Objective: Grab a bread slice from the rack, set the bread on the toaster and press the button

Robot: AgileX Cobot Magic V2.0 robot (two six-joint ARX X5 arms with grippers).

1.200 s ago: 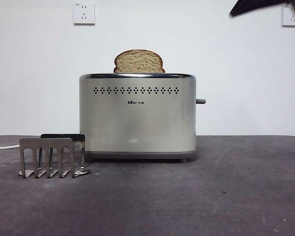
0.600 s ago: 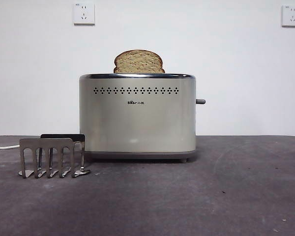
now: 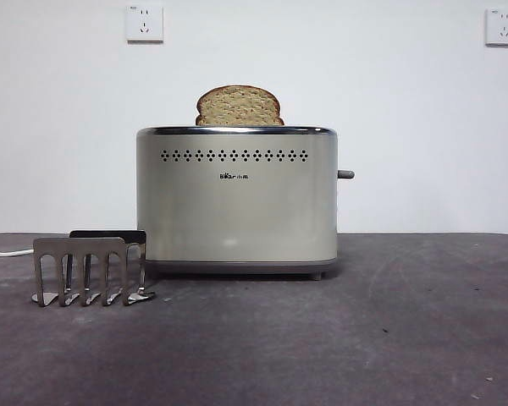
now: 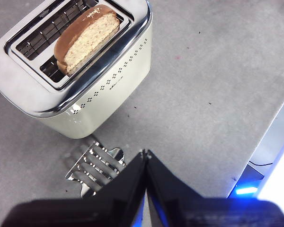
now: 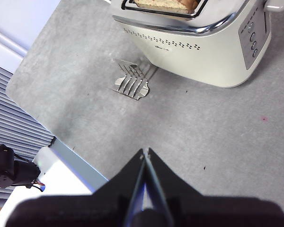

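One slice of bread (image 3: 239, 106) stands in the toaster (image 3: 237, 203) slot, frame centre | rack (image 3: 89, 271) empty, lower left | left tool (image 4: 145, 153) and right tool (image 5: 145, 152) both closed together, empty, raised | lever press appears left.

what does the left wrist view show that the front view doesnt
Only the left wrist view shows the toaster's two slots from above, with the slice of bread standing in the slot nearer the holed side and the other slot empty, plus the left gripper shut, high above the table.

Only the front view shows the two wall sockets and the lever on the toaster's side.

Both show the toaster, the bread's top poking out, and the rack with no bread in it beside the toaster.
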